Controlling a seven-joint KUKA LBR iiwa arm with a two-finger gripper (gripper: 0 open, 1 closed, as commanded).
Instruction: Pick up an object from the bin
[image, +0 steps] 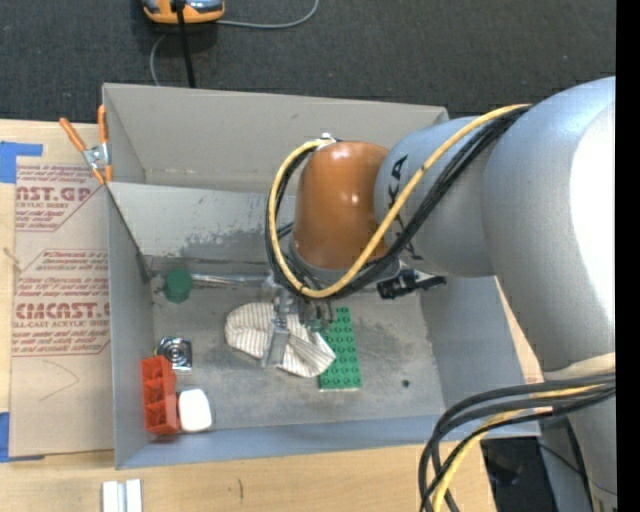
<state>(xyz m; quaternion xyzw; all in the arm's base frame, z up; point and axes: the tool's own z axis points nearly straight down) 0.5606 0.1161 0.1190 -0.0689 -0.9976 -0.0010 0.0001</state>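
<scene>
My gripper (291, 325) hangs low in the middle of the bin, under the arm's wrist. It is right over a crumpled white and beige checked cloth (250, 330), which spreads out to both sides beneath it. A green studded building plate (343, 352) lies flat just right of the cloth, partly tucked under the cloth's edge.
A small green knob on a thin metal rod (178, 287) lies by the back left wall. A small shiny metal piece (178, 352), a red block (157, 396) and a white rounded piece (194, 410) sit in the front left corner.
</scene>
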